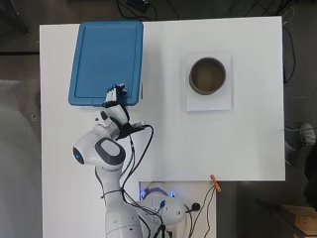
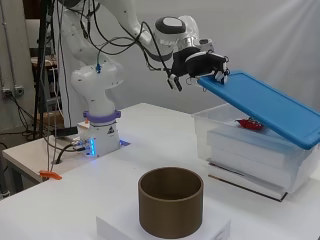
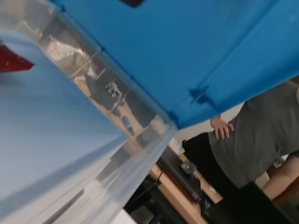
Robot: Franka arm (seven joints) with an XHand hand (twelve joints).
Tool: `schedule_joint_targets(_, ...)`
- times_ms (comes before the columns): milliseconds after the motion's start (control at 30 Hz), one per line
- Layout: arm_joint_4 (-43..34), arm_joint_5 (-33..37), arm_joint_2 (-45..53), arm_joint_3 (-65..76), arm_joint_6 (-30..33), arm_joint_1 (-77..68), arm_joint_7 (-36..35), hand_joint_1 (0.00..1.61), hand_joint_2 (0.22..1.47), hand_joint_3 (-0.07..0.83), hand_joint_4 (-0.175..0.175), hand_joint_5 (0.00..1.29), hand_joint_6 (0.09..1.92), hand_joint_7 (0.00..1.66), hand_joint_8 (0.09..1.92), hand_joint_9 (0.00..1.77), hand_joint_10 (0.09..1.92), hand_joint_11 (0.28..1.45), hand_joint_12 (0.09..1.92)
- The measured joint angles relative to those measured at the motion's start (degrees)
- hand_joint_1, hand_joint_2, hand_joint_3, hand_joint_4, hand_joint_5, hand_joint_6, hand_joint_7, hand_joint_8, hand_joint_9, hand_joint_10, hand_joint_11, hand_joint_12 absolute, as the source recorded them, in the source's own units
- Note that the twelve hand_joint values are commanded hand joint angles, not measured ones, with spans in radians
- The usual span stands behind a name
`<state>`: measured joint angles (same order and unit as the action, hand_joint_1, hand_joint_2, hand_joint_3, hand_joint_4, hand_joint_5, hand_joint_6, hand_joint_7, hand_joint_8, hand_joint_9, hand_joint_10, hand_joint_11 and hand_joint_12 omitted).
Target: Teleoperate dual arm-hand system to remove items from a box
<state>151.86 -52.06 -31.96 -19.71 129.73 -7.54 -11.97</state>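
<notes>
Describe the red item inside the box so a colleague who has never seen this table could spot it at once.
Find the clear plastic box at the far side of the white table, the one whose blue lid the hand is tilting up by one edge. Under the raised lid, on the pale surface inside, lies a small red item. It is the only red thing there; the brown cylindrical container stands apart outside.

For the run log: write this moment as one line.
hand: fingers curled on raised edge of blue lid | lid: tilted up over clear box | red item: inside box | brown cylinder: apart, untouched
</notes>
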Motion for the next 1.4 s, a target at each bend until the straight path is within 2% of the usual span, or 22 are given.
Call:
schedule_joint_targets(67, 0.03, -2.11, -0.72, 1.11, 1.50, -0.22, 0.52, 1.19, 1.21, 0.003, -0.111, 0.82, 1.06, 0.81, 1.50, 0.87, 1.42, 0.58, 1.19)
schedule_joint_targets(100, -0.09, -1.57, -0.85, 1.50, 1.91, -0.29, 0.61, 1.18, 1.22, 0.003, -0.100, 0.81, 1.10, 0.79, 1.53, 0.85, 1.48, 0.58, 1.23)
schedule_joint_targets(133, -0.19, -0.68, -0.99, 1.95, 2.42, -0.36, 0.75, 1.18, 1.23, 0.003, -0.104, 0.80, 1.12, 0.77, 1.57, 0.85, 1.56, 0.58, 1.27)
schedule_joint_targets(167, -0.13, 0.55, -1.33, 2.55, 3.30, -0.45, 1.12, 1.09, 1.22, 0.001, -0.004, 0.80, 1.19, 0.75, 1.64, 0.86, 1.63, 0.60, 1.34)
schedule_joint_targets(200, -0.08, 0.93, -1.59, 2.96, 3.82, -0.49, 1.50, 1.02, 1.22, 0.001, 0.077, 0.79, 1.25, 0.74, 1.72, 0.87, 1.69, 0.61, 1.40)
schedule_joint_targets(233, 0.01, 0.23, -1.85, 3.30, 4.38, -0.48, 2.33, 0.98, 1.22, 0.001, 0.126, 0.79, 1.29, 0.74, 1.82, 0.89, 1.78, 0.63, 1.46)
schedule_joint_targets(300, 0.07, -2.74, -2.12, 3.93, 5.36, -0.43, 4.14, 0.97, 1.19, -0.005, 0.164, 0.83, 1.23, 0.80, 1.91, 0.97, 1.88, 0.68, 1.59)
schedule_joint_targets(400, -1.29, -6.99, -2.13, 6.51, 7.80, -0.29, 4.18, 0.98, 1.17, -0.003, 0.175, 0.87, 1.18, 0.83, 1.92, 0.97, 1.91, 0.67, 1.61)
schedule_joint_targets(467, -2.00, -11.86, -1.87, 6.86, 8.31, -0.33, 5.20, 0.98, 1.17, -0.001, 0.175, 0.88, 1.18, 0.83, 1.92, 0.93, 1.87, 0.65, 1.56)
schedule_joint_targets(500, -2.27, -16.23, -1.73, 6.99, 8.54, -0.52, 6.03, 0.98, 1.17, 0.002, 0.175, 0.86, 1.21, 0.83, 1.92, 0.90, 1.85, 0.61, 1.46)
schedule_joint_targets(567, -3.17, -27.35, -1.23, 7.47, 8.72, -0.84, 7.35, 1.01, 1.18, 0.001, 0.175, 0.78, 1.56, 0.82, 1.92, 0.84, 1.81, 0.57, 1.32)
schedule_joint_targets(600, -3.78, -33.77, -0.91, 7.36, 8.29, -0.98, 7.71, 1.02, 1.18, 0.001, 0.175, 0.74, 1.69, 0.81, 1.92, 0.83, 1.83, 0.56, 1.32)
schedule_joint_targets(633, -4.63, -43.47, -0.28, 6.82, 7.04, -1.17, 8.69, 1.02, 1.18, 0.001, 0.175, 0.71, 1.78, 0.81, 1.92, 0.82, 1.86, 0.56, 1.36)
schedule_joint_targets(667, -5.20, -49.84, 0.14, 6.40, 5.88, -1.28, 10.16, 1.02, 1.18, 0.001, 0.175, 0.70, 1.82, 0.82, 1.92, 0.83, 1.88, 0.58, 1.42)
schedule_joint_targets(733, -6.74, -61.57, 0.86, 5.33, 2.48, -1.50, 16.03, 0.96, 1.21, 0.014, 0.175, 0.73, 1.55, 0.83, 1.92, 0.88, 1.91, 0.61, 1.54)
schedule_joint_targets(833, -8.41, -69.26, 1.66, 4.34, -1.29, -1.69, 24.58, 0.95, 1.20, 0.004, 0.175, 0.79, 1.35, 0.86, 1.92, 0.94, 1.92, 0.64, 1.62)
schedule_joint_targets(900, -8.63, -70.81, 1.54, 3.65, -3.04, -1.87, 28.52, 0.95, 1.20, 0.001, 0.175, 0.81, 1.32, 0.87, 1.92, 0.95, 1.92, 0.65, 1.63)
schedule_joint_targets(1033, -8.08, -70.67, 1.33, 3.00, -3.91, -2.08, 28.71, 0.96, 1.19, -0.004, 0.175, 0.84, 1.25, 0.91, 1.92, 0.98, 1.92, 0.68, 1.67)
schedule_joint_targets(1167, -6.23, -62.13, -2.01, 2.87, -3.72, -3.33, 22.88, 0.97, 1.18, -0.003, 0.175, 0.86, 1.22, 0.93, 1.92, 1.01, 1.92, 0.70, 1.69)
schedule_joint_targets(1400, -5.96, -45.59, -4.51, 5.38, 4.40, -6.12, 12.15, 0.97, 1.18, 0.000, 0.175, 0.86, 1.23, 0.90, 1.92, 0.97, 1.87, 0.66, 1.63)
